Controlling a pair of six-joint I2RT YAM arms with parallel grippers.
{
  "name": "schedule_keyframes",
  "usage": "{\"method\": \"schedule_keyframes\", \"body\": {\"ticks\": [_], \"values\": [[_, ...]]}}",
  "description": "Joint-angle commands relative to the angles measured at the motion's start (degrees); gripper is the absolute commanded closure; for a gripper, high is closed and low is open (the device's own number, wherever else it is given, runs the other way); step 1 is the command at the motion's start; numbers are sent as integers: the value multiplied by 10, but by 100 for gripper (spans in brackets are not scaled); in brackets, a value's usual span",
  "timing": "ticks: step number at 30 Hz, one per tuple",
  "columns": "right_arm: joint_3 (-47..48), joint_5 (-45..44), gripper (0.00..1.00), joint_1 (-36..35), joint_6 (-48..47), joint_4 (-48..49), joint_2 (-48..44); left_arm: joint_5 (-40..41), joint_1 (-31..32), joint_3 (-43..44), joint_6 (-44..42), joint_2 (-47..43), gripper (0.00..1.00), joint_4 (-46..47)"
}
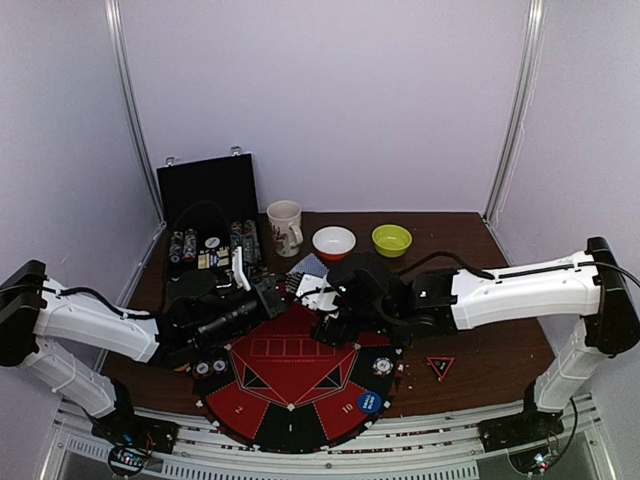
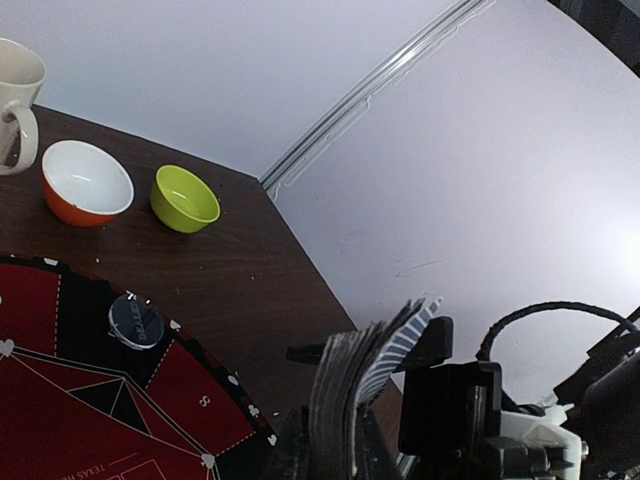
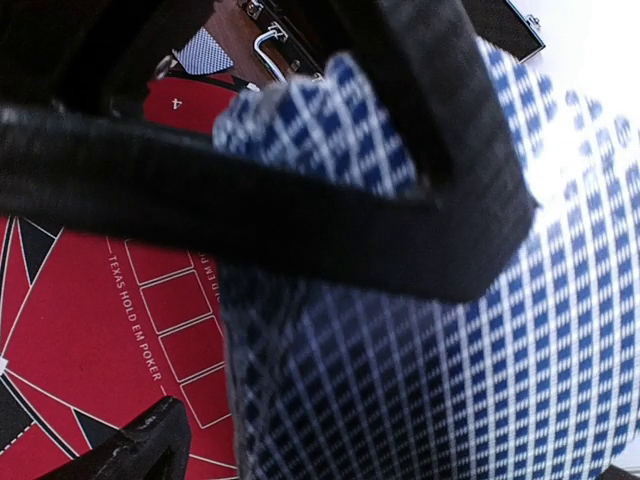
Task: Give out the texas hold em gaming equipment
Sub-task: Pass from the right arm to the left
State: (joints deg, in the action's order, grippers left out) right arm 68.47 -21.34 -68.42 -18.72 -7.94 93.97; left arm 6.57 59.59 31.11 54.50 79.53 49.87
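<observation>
My left gripper (image 1: 268,297) is shut on a thick deck of blue-grey-backed playing cards (image 2: 352,385), which stands on edge over the mat's far rim and fans out at the top. My right gripper (image 1: 335,325) is right beside it, open; one finger (image 3: 135,450) shows low on the left. A card back (image 3: 440,350) fills most of the right wrist view and hides the other finger. Loose cards (image 1: 308,268) lie behind the mat. Striped chips (image 1: 210,368) and another chip (image 1: 382,365) sit on the mat, with a blue disc (image 1: 369,402). A red-black triangle marker (image 1: 440,366) lies to the right.
The round red-and-black mat (image 1: 290,395) lies at the near middle. An open black case (image 1: 210,200) with chip rows stands at the back left. A mug (image 1: 285,227), a red-and-white bowl (image 1: 333,242) and a green bowl (image 1: 391,240) line the back.
</observation>
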Motion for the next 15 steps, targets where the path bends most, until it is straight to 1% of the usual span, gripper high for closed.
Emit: {"method": "schedule_keyframes", "body": {"ticks": [1,5,8,11,15], "values": [[-43,19,0,6,-16,91,-47,-9,0,-13,3,-22,100,29],[-58,57,0,9,-23,122,-59,-22,-6,-30,26,-18,100,73],[-81,94,0,23,-14,157,-73,-35,-11,-32,41,-13,100,84],[-94,88,0,24,-23,179,-75,-36,-12,-34,47,-13,100,94],[-81,80,2,24,-23,168,-56,-35,-13,-33,47,-12,100,93]]}}
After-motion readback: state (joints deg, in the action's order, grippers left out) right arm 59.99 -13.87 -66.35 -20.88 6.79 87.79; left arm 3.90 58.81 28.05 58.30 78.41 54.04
